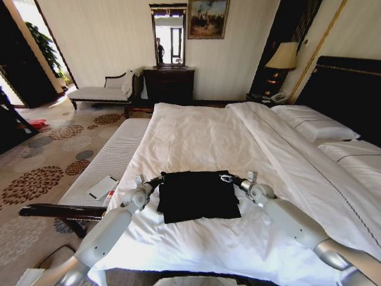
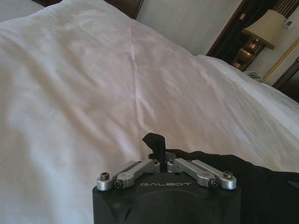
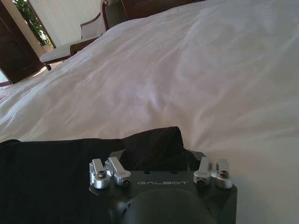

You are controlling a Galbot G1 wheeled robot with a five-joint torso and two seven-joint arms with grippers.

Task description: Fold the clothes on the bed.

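1. Black T-shirt (image 1: 198,195): lies as a compact, roughly square dark shape, flat on the white sheet near the foot edge of the bed (image 1: 202,137).
2. Left gripper (image 1: 158,180): at the shirt's far left corner; in the left wrist view its fingers (image 2: 155,143) are pressed together beside the cloth edge.
3. Right gripper (image 1: 229,177): at the far right corner, fingers still open, closing on a raised fold of the T-shirt.
4. Striped bench (image 1: 107,164): runs alongside the bed on the left.
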